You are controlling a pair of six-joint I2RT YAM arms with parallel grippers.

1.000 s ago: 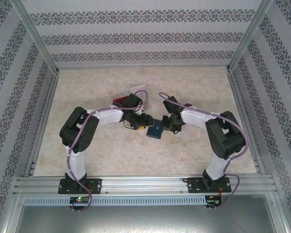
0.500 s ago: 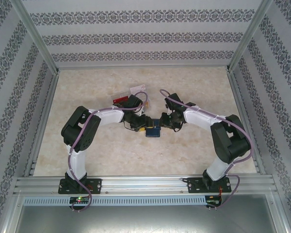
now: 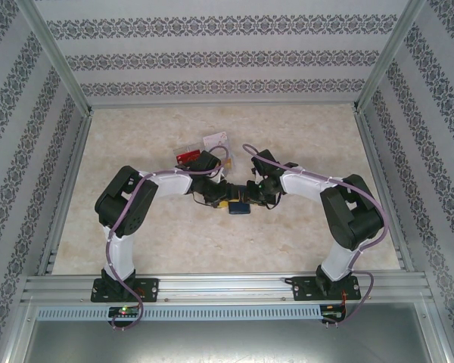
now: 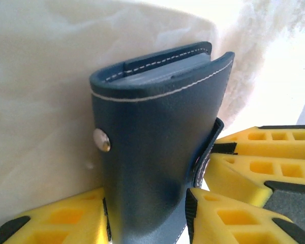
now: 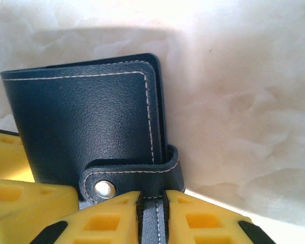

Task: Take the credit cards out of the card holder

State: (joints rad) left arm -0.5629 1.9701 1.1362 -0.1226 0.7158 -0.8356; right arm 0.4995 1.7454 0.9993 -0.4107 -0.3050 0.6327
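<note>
The dark navy card holder is held closed just above the table between both grippers. My left gripper is shut on its body; in the left wrist view its yellow fingers press both sides of the card holder. My right gripper is shut on the closure tab, which is still snapped over the card holder; the strap runs between its jaws at the right gripper. Two credit cards lie on the table behind the left arm: a red one and a white-pinkish one.
The pale marble-patterned table is enclosed by patterned walls and aluminium rails. The right gripper's yellow fingers crowd the holder's right side in the left wrist view.
Both grippers have drawn closer together around the card holder. The left jaws have narrowed onto its body. The right wrist shifted slightly left.
</note>
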